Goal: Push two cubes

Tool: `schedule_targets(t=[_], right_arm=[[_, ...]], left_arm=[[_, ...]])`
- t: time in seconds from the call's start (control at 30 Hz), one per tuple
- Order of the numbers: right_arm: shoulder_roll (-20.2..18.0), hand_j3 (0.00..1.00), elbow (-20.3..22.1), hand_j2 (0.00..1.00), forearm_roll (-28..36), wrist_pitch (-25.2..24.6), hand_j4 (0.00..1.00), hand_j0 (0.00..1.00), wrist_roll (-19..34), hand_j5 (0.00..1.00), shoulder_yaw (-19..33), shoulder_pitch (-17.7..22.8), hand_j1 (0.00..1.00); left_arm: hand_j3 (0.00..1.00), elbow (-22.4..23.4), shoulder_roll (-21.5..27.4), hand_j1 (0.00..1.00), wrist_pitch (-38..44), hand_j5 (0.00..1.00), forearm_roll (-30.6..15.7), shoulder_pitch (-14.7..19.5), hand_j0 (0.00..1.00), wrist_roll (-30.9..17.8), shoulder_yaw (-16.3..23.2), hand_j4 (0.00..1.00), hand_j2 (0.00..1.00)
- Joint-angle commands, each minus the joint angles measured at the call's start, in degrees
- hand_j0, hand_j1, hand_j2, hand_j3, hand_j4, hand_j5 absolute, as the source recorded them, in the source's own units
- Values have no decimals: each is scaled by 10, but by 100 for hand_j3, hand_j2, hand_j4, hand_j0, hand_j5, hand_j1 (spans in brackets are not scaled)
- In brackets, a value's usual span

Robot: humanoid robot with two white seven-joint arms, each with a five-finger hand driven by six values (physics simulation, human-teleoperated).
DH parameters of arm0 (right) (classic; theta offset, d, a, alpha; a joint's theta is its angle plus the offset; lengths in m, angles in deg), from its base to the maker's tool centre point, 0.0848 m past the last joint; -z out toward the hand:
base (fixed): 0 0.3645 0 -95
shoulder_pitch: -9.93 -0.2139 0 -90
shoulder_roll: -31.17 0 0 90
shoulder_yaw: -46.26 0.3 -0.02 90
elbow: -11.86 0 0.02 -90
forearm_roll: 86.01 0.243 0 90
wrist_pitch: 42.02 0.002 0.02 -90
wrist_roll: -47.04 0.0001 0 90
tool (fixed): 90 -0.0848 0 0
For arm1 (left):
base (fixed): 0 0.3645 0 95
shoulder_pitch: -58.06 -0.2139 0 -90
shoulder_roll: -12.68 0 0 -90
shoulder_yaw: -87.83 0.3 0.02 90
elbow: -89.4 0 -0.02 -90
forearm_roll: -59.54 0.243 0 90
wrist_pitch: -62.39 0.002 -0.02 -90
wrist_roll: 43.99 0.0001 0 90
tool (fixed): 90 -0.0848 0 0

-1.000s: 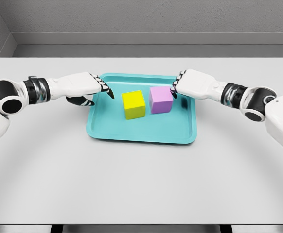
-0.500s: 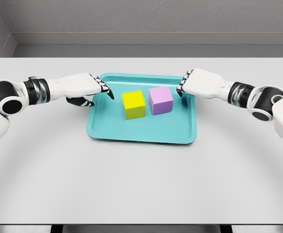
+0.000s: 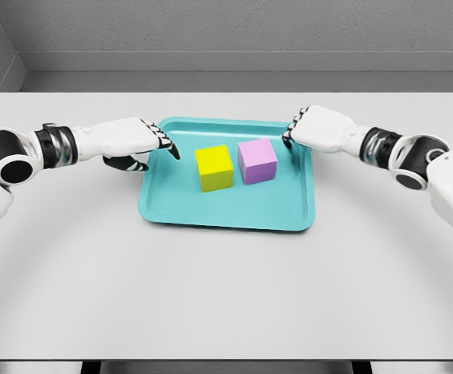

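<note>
One teal tray (image 3: 226, 214) lay on the grey table (image 3: 226, 296), and two cubes sat inside it: one yellow cube (image 3: 213, 167) left of centre and one purple cube (image 3: 258, 160) just to its right. The two cubes stood close together, side by side, with a thin gap showing between them, both in the rear half of the tray.

Two white arms reached in, one from each side. The left hand (image 3: 133, 140) hovered at the tray's left edge, fingers extended and pointing toward the yellow cube, apart from it and gripping nothing. The right hand (image 3: 316, 130) was at the tray's rear right corner, fingers loosely curled downward, gripping nothing and clear of the purple cube.
</note>
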Motion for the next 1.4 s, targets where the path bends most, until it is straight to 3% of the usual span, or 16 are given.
schedule_targets(t=[0.0, 0.97, 1.17, 1.37], right_arm=[[7, 45, -2, 45, 2, -1, 45, 45, 1, 45, -3, 0, 45], [25, 43, 3, 43, -4, -2, 43, 43, 1, 43, -21, -4, 43], [15, 43, 7, 43, -2, -1, 43, 43, 1, 43, -22, 2, 43], [-5, 43, 40, 43, -2, -2, 43, 43, 1, 43, -22, 12, 43]], left_arm=[[71, -1, 4, 71, 1, 71, -4, 0, 71, 0, 0, 71, 71], [71, -9, 7, 71, 1, 71, -4, 0, 71, 1, -1, 71, 71], [71, -10, 6, 71, 1, 71, -4, -1, 71, 1, 0, 71, 71], [71, -12, 7, 71, 1, 71, -4, -1, 71, 1, 0, 71, 71]])
